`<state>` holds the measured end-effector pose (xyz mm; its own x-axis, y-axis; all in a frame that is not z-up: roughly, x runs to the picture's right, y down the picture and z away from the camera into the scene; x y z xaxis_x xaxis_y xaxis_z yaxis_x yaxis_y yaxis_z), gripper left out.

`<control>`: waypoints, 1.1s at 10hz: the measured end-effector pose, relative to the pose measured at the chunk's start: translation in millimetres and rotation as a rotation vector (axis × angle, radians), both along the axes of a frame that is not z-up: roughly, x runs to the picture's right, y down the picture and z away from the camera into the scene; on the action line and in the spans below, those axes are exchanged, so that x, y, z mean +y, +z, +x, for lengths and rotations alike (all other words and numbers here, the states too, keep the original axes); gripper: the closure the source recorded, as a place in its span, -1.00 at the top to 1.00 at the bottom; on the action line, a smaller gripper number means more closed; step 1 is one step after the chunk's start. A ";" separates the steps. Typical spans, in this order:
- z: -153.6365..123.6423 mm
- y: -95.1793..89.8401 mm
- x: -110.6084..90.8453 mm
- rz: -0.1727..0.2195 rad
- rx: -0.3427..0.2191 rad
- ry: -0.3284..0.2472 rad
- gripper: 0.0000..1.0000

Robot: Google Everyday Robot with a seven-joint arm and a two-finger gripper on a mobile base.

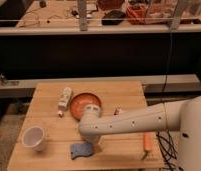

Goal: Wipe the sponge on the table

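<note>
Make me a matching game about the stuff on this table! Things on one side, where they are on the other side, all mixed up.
Things:
1. blue sponge
2. white cup
3. orange bowl
4. white bottle

Places:
A. lying on its side, left of the bowl
B. near the front left corner of the table
C. by the front edge, right beside the gripper at the end of the arm
D. middle of the table, behind the arm

Pairs: 1-C, 2-B, 3-D, 4-A
</note>
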<state>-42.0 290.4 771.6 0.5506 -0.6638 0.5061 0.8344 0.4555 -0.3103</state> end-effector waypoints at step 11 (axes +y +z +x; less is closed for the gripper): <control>-39.1 4.4 9.2 -0.121 -0.083 0.100 -0.74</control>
